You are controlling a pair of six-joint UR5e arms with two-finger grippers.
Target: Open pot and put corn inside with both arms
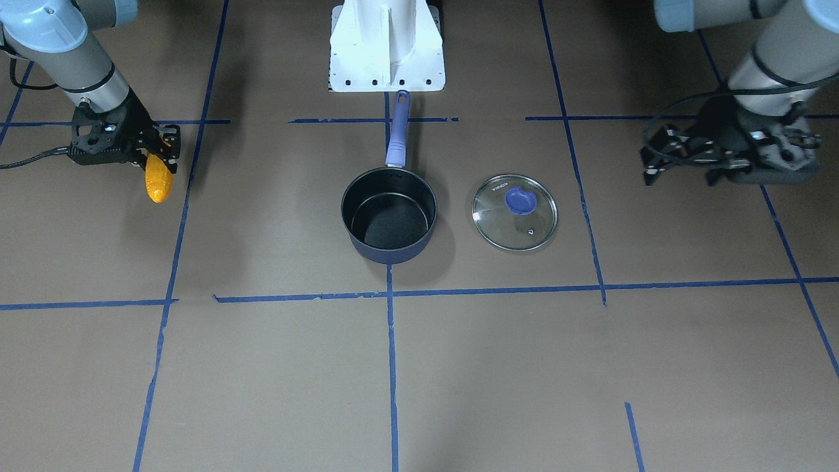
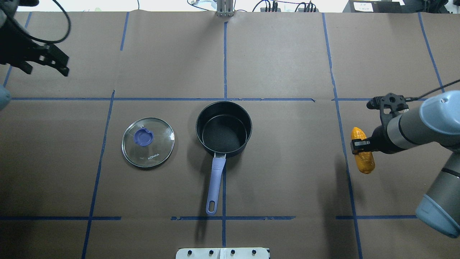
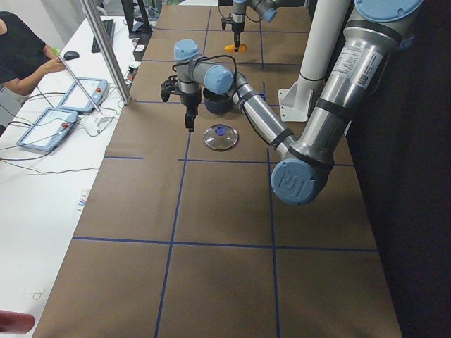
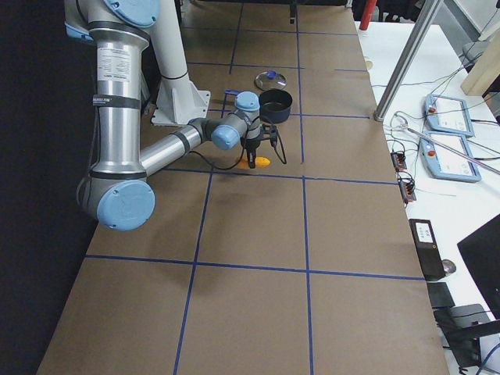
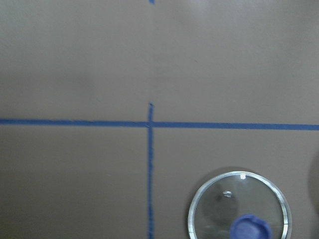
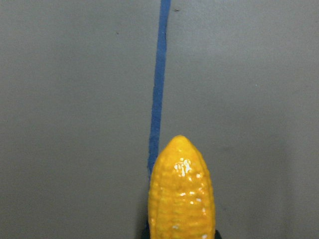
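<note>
My right gripper (image 2: 359,145) pinches the corn cob (image 2: 363,155) at its middle, well apart from the pot. I judge I should carry it level above the rim and let go only once it is centred over the open saucepan (image 2: 224,103). Past the pot, the glass lid (image 2: 155,148) lies flat just beside it, and my left gripper (image 2: 46,71) hangs far off, jaws spread.

Bare table (image 2: 294,144) between right claw (image 2: 360,146) with corn (image 2: 365,162) and uncovered pot (image 2: 223,135); lid (image 2: 148,142) beyond.

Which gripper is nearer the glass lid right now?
Left. The left gripper hangs open to the far left of the lid; the right gripper holds the corn beyond the pot, on the other side.
</note>
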